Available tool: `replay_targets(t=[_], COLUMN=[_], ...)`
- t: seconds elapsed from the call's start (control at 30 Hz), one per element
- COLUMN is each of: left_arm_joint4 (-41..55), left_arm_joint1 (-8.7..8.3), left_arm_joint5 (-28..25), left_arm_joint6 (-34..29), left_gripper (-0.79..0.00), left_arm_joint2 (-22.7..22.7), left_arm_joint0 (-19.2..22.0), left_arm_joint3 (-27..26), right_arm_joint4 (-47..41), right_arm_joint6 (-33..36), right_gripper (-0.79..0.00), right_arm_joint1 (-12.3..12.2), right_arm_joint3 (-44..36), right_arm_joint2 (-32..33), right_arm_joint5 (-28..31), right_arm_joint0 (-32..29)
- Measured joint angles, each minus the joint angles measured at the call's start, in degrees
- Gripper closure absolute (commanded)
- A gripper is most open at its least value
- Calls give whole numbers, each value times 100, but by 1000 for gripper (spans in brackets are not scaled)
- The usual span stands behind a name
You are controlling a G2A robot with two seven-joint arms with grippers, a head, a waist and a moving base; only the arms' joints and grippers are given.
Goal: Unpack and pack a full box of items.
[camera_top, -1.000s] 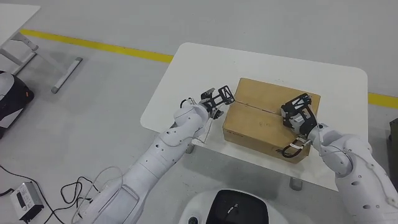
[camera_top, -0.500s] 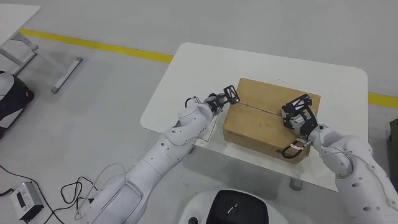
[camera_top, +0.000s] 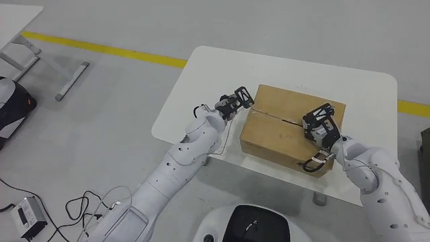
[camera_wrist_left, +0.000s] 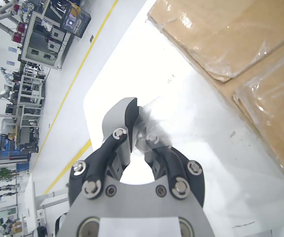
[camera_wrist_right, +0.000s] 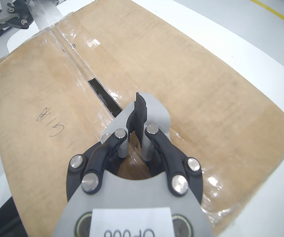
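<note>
– Cardboard box (camera_top: 289,131) sits toward the near right of the white table (camera_top: 215,74), flaps down, with glossy clear film wrinkled over its corners. Anything different from a second ago?

– Barely, tbh. The left gripper (camera_top: 240,99) nudged in toward the box's left edge half a second back, and now it's eased off a touch, so it's just beside that edge again. Its fingers are pinched tight on a crumpled strip of clear tape (camera_wrist_left: 151,127). In the right wrist view that strip runs from the gripper to the end of the centre seam.

– And the other one?

– The right gripper (camera_wrist_right: 139,109) hasn't budged. It's over the right end of the seam, black pads pressed together with nothing between them. Can't tell if it touches the lid. Ahead of it the seam opens into a thin dark slit (camera_wrist_right: 102,94).

– Surface?

– Matte brown and flat, with a pen scribble (camera_wrist_right: 50,122) on one flap. The tape is shiny and bubbly down the middle.
</note>
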State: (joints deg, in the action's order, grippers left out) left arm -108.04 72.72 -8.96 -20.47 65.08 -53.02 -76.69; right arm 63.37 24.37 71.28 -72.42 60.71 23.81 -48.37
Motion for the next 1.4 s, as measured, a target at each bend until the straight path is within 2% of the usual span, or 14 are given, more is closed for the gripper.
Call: replay_targets(t=[0.13,0.2,0.27,0.4,0.43,0.57,0.67,0.93,1.0,1.1,1.13,1.2,1.23,1.4], left_arm_joint4=[2,-29,-108,-258,-289,-257,-203,-1,117,126,105,192,264,789], left_arm_joint1=[6,12,15,24,27,52,72,126,138,151,152,148,140,58], left_arm_joint5=[-3,-3,-1,81,119,175,131,-56,-185,-281,-287,-380,-462,-972], left_arm_joint6=[-7,11,23,46,53,61,66,169,183,146,133,25,-76,-594], left_gripper=[-376,-289,-271,-145,-139,-188,-154,-228,-252,-354,-419,-686,-785,-785], left_arm_joint2=[35,32,22,12,10,13,-2,-65,-75,-107,-103,-15,52,591], left_arm_joint0=[-24,-27,-28,-36,-39,-18,24,141,155,191,199,197,188,-44], left_arm_joint3=[-186,-286,-391,-553,-588,-732,-780,-883,-909,-910,-908,-884,-864,-900], right_arm_joint4=[8,18,24,30,32,41,44,38,37,27,28,26,25,15], right_arm_joint6=[1,-6,-6,-15,-11,12,13,16,14,16,17,15,14,29], right_gripper=[0,0,0,0,0,0,0,0,0,0,0,0,0,0], right_arm_joint1=[2,1,-2,-9,-10,-13,-12,-1,0,2,2,2,3,6], right_arm_joint3=[-15,-25,-37,-67,-74,-96,-101,-121,-119,-133,-138,-144,-144,-137], right_arm_joint2=[2,13,29,60,64,77,78,71,77,89,91,95,97,100], right_arm_joint5=[0,-4,-3,-6,-8,7,8,-1,-5,-8,-9,-9,-8,2], right_arm_joint0=[-13,-24,-37,-72,-79,-96,-100,-81,-77,-70,-71,-75,-76,-73])
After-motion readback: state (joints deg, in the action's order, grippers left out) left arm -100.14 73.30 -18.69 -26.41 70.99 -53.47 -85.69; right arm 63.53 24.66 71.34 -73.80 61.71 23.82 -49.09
